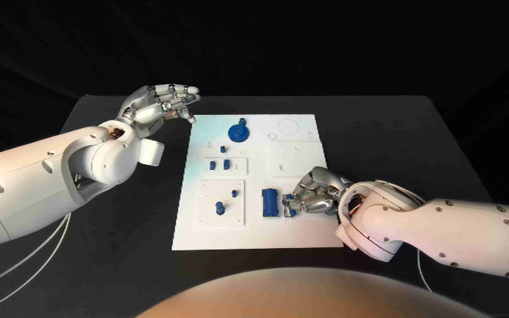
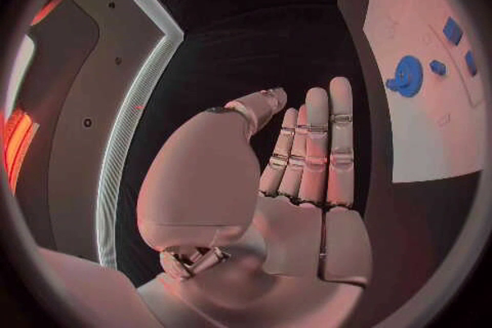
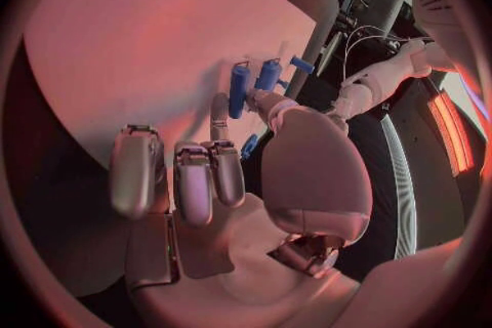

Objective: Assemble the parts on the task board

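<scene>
Small blue part (image 1: pixel 288 207) at right hand (image 1: pixel 316 193) fingertips, on task board (image 1: pixel 297 238).

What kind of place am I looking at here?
Probably a robotics lab test bench: a black table against a dark backdrop, a white task board holding small blue parts, and a robot hand working over it.
</scene>
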